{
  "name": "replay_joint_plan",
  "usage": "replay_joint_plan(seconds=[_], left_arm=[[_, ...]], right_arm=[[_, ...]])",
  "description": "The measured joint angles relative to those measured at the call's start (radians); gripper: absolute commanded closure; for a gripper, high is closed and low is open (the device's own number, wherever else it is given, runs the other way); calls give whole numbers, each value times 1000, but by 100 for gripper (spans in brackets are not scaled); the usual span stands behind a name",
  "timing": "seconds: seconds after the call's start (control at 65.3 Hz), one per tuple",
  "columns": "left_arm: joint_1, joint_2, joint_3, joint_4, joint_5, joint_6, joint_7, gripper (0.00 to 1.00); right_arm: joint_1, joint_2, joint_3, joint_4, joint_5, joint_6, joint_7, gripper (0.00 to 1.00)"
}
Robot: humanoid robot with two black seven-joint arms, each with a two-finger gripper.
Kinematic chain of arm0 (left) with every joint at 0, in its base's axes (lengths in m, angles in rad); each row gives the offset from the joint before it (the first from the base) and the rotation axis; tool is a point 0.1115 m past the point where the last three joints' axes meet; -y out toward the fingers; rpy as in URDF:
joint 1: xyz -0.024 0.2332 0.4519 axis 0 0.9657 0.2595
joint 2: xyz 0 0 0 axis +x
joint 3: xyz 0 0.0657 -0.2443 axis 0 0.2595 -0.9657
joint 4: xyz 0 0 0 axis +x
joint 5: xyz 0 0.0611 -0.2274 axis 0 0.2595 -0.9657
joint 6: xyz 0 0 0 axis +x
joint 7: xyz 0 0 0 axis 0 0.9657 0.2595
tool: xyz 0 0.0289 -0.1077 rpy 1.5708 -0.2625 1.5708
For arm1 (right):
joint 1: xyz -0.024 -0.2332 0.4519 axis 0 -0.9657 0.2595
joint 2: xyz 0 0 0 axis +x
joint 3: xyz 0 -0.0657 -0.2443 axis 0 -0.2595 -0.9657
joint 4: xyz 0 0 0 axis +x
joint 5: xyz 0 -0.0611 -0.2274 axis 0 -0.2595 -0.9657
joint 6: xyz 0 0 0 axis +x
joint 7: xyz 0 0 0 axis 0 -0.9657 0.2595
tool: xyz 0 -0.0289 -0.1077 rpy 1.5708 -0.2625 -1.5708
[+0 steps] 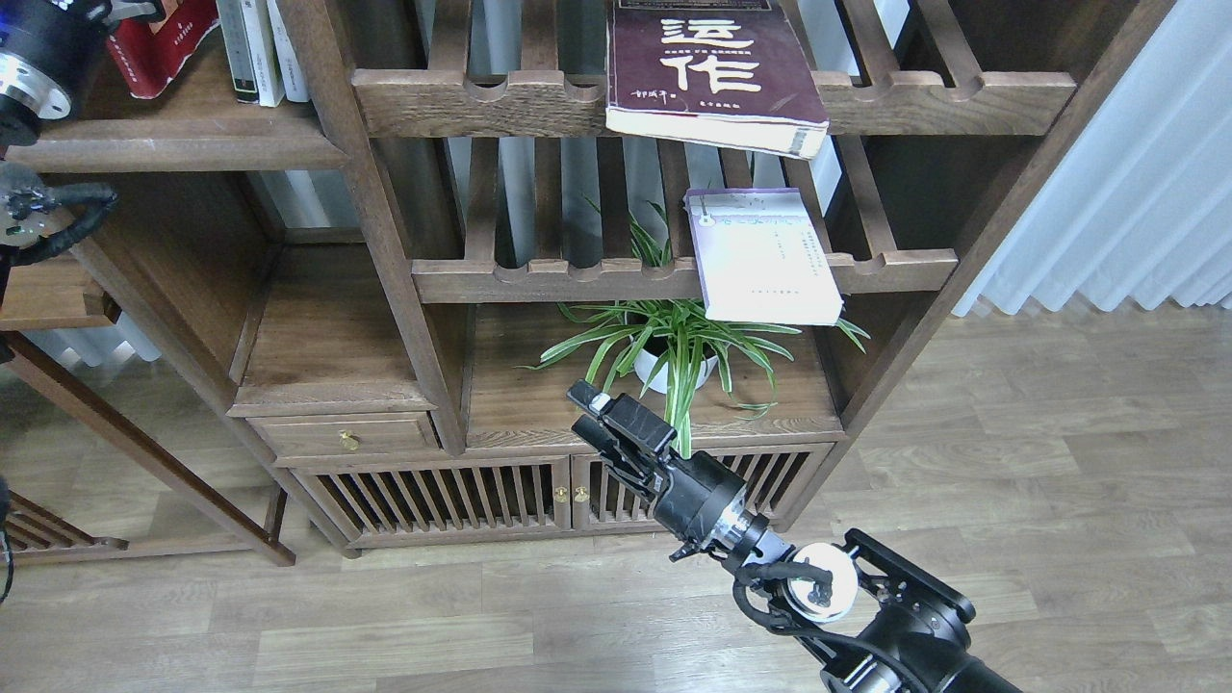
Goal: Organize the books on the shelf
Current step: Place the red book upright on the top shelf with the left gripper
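Nearest: right hand (599, 416) low in front of the cabinet, holding and touching nothing, fingers seen edge-on, so cannot tell whether apart or together. Risk if raised carelessly: snagging the spider plant (674, 342) just beyond. Farther up: lavender-white book (765, 255) and maroon book (710, 72) lying flat on slatted racks, both overhanging the front rails; a nudge from below likely to tip either off. Farthest, top left: left hand mostly out of frame by the red book (162, 43) on the plank shelf (178, 144), grip impossible to judge; book leaning, liable to topple.
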Motion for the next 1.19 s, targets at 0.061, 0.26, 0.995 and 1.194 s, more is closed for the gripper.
replay_joint_plan(seconds=[0.061, 0.26, 0.995, 1.194], left_arm=[[0, 0, 7, 0, -1, -1, -1, 94], [-1, 16, 33, -8, -1, -25, -6, 87], [-10, 35, 32, -13, 0, -60, -5, 55], [-24, 28, 17, -23, -16, -60, -8, 53]], right_arm=[[0, 0, 1, 0, 0, 0, 0, 18], [0, 0, 3, 0, 1, 0, 0, 17], [-3, 0, -4, 3, 0, 0, 0, 17], [-4, 0, -6, 3, 0, 0, 0, 17]])
